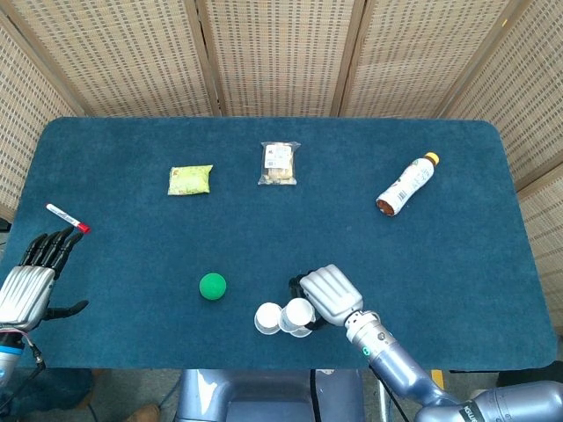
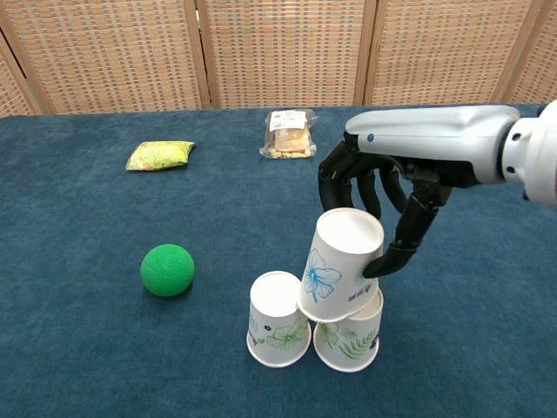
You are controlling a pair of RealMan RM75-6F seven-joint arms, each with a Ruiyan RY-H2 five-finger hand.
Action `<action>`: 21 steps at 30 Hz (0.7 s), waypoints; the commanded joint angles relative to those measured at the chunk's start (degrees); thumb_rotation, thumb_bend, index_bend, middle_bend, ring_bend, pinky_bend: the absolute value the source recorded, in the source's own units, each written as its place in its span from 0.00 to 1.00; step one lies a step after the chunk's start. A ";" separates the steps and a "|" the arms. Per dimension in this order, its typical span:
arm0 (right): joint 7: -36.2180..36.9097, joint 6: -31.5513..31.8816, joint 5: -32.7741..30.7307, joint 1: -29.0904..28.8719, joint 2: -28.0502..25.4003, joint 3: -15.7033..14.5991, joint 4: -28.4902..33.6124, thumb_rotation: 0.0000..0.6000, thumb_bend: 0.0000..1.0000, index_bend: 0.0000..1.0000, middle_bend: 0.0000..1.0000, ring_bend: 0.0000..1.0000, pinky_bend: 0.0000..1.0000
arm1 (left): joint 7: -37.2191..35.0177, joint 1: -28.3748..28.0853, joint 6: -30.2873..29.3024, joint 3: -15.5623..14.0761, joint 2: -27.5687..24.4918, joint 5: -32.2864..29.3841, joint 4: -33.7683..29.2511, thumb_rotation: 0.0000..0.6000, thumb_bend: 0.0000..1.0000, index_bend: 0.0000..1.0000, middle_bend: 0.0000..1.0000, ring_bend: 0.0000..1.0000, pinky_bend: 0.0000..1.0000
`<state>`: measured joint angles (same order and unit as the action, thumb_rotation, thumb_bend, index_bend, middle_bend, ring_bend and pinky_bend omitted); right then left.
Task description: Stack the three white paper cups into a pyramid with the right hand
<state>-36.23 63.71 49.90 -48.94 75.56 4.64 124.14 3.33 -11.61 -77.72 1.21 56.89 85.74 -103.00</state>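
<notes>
In the chest view, low in the middle of the frame, two white paper cups stand upside down on the blue desk (image 2: 78, 348), side by side and touching: the left base cup (image 2: 278, 319) and the right base cup (image 2: 349, 335). The right hand (image 2: 376, 193) holds the top cup (image 2: 338, 266) from the side, its dark fingers (image 2: 411, 233) closed around the cup's upper part. This cup is tilted to the left, and its rim rests on the right base cup and seems to touch also the left one, but the contact is not clear from here. In the head view the same group sits at the lower centre edge of the desk.

The left hand (image 1: 33, 281) is at the lower left of the head view, holding nothing, with fingers apart.

A green ball (image 2: 167, 270) lies left of the cups, well apart.
</notes>
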 commanded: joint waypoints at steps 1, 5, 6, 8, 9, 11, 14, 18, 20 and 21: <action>-0.99 0.06 -0.85 -0.68 1.30 0.14 -0.42 1.00 0.27 0.54 0.58 0.54 0.62 | 0.00 -0.01 -0.01 0.04 0.01 -0.01 0.05 1.00 0.00 0.00 0.00 0.00 0.00; -1.81 0.51 -1.35 -1.14 2.41 0.32 -0.48 1.00 0.27 0.54 0.58 0.54 0.62 | -0.12 -0.10 0.20 0.06 0.08 0.00 0.20 1.00 0.00 0.00 0.00 0.00 0.00; -2.01 0.62 -1.43 -1.23 2.56 0.35 -0.43 1.00 0.27 0.54 0.58 0.54 0.62 | -0.14 -0.10 0.20 0.02 0.08 0.09 0.23 1.00 0.00 0.00 0.00 0.00 0.00; -2.46 0.92 -1.59 -1.43 2.84 0.42 -0.39 1.00 0.27 0.54 0.58 0.54 0.62 | -0.29 -0.08 0.12 0.01 0.05 0.26 0.23 1.00 0.00 0.00 0.00 0.00 0.00; -2.66 1.11 -1.60 -1.47 2.93 0.41 -0.45 1.00 0.27 0.54 0.58 0.54 0.62 | -0.42 -0.05 0.06 0.00 0.01 0.33 0.23 1.00 0.00 0.00 0.00 0.00 0.00; -2.85 1.41 -1.42 -1.48 3.01 0.40 -0.62 1.00 0.27 0.54 0.58 0.54 0.62 | -0.64 -0.03 0.01 0.03 -0.06 0.36 0.25 1.00 0.00 0.00 0.00 0.00 0.00; -2.68 1.71 -1.27 -1.32 2.91 0.40 -0.67 1.00 0.27 0.54 0.58 0.54 0.62 | -0.85 0.04 -0.02 -0.01 -0.17 0.40 0.27 1.00 0.00 0.00 0.00 0.00 0.00; -2.97 1.72 -0.97 -1.22 2.61 -0.08 -0.73 1.00 0.27 0.54 0.58 0.54 0.62 | -0.88 0.09 -0.14 -0.09 -0.19 0.70 0.19 1.00 0.00 0.00 0.00 0.00 0.00; -2.95 1.68 -0.80 -1.18 2.57 -0.21 -0.70 1.00 0.27 0.54 0.58 0.54 0.62 | -0.87 0.10 -0.16 -0.10 -0.20 0.76 0.17 1.00 0.00 0.00 0.00 0.00 0.00; -2.83 1.66 -0.73 -1.15 2.60 -0.20 -0.68 1.00 0.26 0.54 0.58 0.54 0.62 | -0.86 0.10 -0.18 -0.08 -0.20 0.77 0.15 1.00 0.00 0.00 0.00 0.00 0.00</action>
<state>-39.09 65.38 49.14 -50.11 78.15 4.45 123.45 2.47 -11.50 -77.90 1.13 56.69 86.51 -102.85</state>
